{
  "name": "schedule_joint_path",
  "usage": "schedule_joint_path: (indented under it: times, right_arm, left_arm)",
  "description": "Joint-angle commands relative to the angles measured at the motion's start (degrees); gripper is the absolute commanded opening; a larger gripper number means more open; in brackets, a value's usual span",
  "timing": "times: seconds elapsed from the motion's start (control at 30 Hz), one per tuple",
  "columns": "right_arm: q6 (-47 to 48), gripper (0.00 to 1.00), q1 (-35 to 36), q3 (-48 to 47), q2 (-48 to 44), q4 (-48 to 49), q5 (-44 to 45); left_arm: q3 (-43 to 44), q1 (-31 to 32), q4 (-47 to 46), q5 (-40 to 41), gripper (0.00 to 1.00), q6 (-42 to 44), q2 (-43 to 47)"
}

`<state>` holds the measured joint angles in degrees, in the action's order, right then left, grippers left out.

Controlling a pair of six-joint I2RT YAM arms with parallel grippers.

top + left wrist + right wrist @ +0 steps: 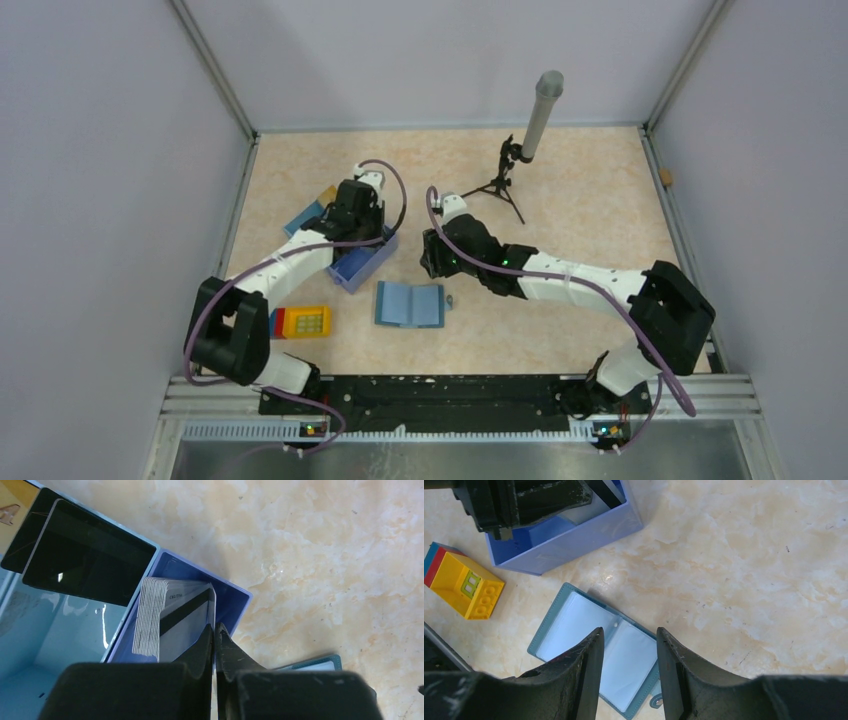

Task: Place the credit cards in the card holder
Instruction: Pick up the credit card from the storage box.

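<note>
Card holder (409, 304) flat at centre of table (580, 220). Box (362, 262) just behind it, to left; cards (170, 620) stacked on edge in box's end compartment. Toy block (305, 321) left of holder. Tripod (505, 180) far behind, right of centre.

Blue tray (350, 276) — yellow block (306, 321) — tripod (503, 181)

left arm (285, 262) reaches far, left gripper (215, 630) tipped down, jaws pressed together; right arm (570, 280) stretches left across the scene, right gripper (628, 632) hanging half parted, holding nothing.
</note>
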<state>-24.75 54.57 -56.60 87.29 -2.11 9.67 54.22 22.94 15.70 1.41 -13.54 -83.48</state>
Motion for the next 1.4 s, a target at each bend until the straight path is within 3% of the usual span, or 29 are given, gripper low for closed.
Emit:
schedule_joint_path:
  times: [0.0, 0.4, 0.67, 0.97, 1.2, 1.37]
  right_arm:
    - [-0.57, 0.43, -0.47, 0.35, -3.37, 1.36, 1.04]
    - [0.79, 0.43, -0.62, 0.01, -6.59, -0.17, 3.55]
    - [3.82, 0.43, -3.49, -0.71, -5.66, 3.81, -2.81]
    - [11.0, 0.46, -8.48, -1.0, -2.52, 17.94, -27.87]
    - [14.1, 0.52, -11.72, -6.56, 2.6, 18.69, -44.48]
    - [16.82, 0.54, -11.76, -10.73, 5.75, 13.7, -48.73]
  left_arm:
    - [0.63, 0.26, -0.92, 0.74, 0.0, 0.54, 5.47]
    - [1.94, 0.26, 5.2, 8.63, 0.0, -2.82, 10.53]
    - [3.72, -0.66, 10.09, 13.53, 0.0, -5.78, 15.87]
    - [6.97, -6.57, 15.37, -0.63, 0.0, -2.4, 20.58]
    - [7.14, -10.73, 16.46, -16.2, 0.0, -1.75, 22.33]
    - [5.82, -11.6, 16.0, -22.6, 0.0, -2.88, 23.22]
